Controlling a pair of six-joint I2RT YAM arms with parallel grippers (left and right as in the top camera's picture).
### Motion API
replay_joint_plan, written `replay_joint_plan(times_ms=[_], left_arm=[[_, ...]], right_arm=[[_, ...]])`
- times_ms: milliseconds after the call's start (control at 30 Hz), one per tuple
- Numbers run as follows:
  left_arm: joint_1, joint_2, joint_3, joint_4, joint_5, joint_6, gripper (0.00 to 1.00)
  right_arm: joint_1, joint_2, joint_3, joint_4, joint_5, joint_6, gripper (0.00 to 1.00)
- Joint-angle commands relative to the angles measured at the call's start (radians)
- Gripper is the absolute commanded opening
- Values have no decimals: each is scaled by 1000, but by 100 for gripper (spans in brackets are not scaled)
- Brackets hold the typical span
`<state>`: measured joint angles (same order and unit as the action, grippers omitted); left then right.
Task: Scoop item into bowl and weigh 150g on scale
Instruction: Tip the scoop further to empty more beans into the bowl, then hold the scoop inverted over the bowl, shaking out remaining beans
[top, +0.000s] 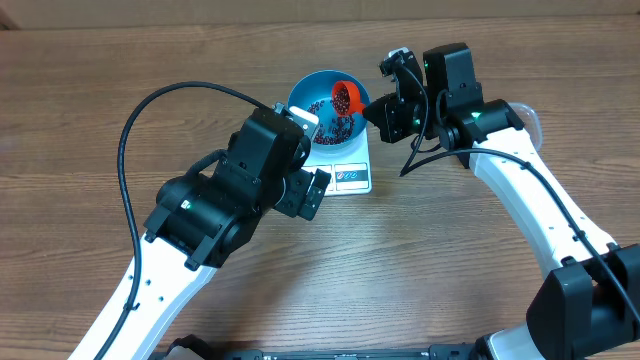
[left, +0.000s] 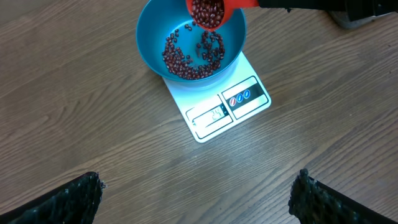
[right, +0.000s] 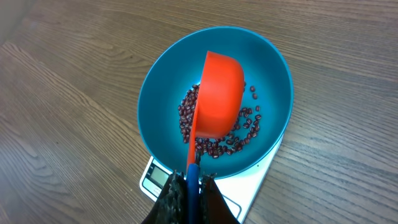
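The scale (left: 205, 94) shows a display (left: 211, 115) too small to read, and the bowl (left: 149, 37) hides its far half.

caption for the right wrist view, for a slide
Right gripper holds a red scoop tilted over beans in the blue bowl on the white scale.

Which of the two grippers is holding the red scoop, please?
The right gripper, shut on the red scoop above the blue bowl; the left gripper hangs open and empty.
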<state>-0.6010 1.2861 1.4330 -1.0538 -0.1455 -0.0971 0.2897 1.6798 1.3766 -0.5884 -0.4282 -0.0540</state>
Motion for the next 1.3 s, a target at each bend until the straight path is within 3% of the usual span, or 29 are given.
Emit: replay_joint_plan(times_ms=[0,600,1267], left_arm=[[7,4,4,3,8,15,100],[7,4,4,3,8,15,100],[7,4,4,3,8,15,100]], right_arm=[[3,-23,33,3,-18,1,4],[85,-36,33,4,167,-8,4],[103,-55,33,0,186,-7,4]])
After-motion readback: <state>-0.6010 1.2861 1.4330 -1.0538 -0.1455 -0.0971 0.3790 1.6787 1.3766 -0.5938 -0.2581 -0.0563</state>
